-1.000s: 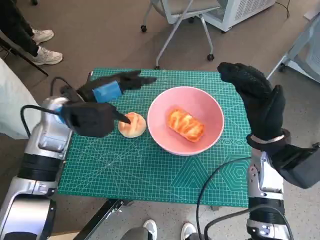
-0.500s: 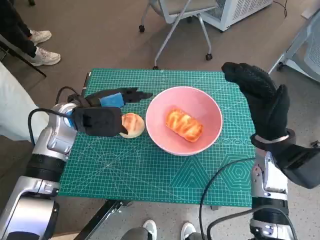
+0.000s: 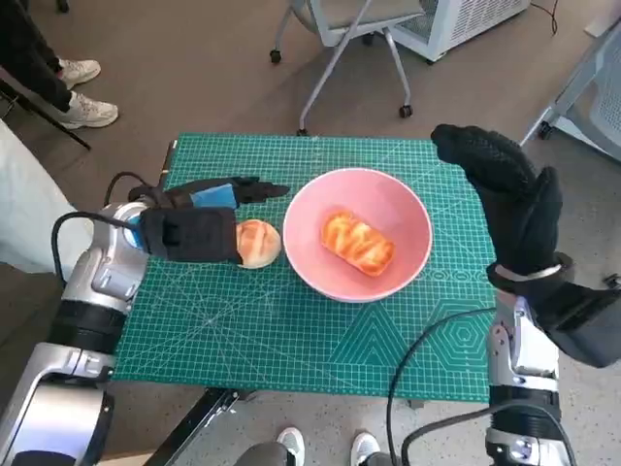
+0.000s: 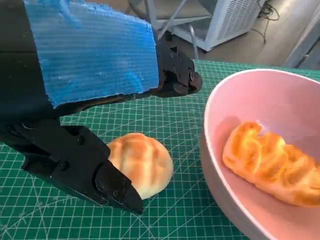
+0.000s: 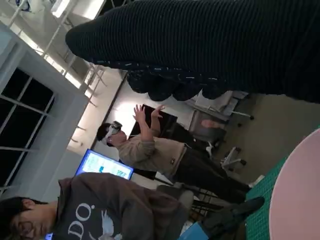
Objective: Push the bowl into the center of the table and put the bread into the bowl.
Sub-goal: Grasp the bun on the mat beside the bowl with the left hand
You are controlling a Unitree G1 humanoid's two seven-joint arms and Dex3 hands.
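A pink bowl [image 3: 388, 209] stands near the middle of the green mat [image 3: 272, 320], with a glazed oblong bread [image 3: 358, 242] inside it. A round bun [image 3: 260, 242] lies on the mat just left of the bowl; in the left wrist view the round bun [image 4: 141, 163] sits between the thumb and the fingers. My left hand [image 3: 199, 221] is spread around the bun, thumb touching its near side, fingers stretched past its far side. My right hand [image 3: 505, 189] is raised upright beside the bowl's right rim, fingers close together, holding nothing.
A wheeled chair base [image 3: 340, 58] stands beyond the table's far edge. A person's shoes [image 3: 82, 92] show at the upper left. In the right wrist view, people [image 5: 150, 150] sit and stand nearby. A cable [image 3: 427, 340] crosses the mat's front right corner.
My left hand has dropped lower and moved in around the bun, still wide open, thumb now against it. The right hand has stayed raised beside the bowl. The camera shifted slightly.
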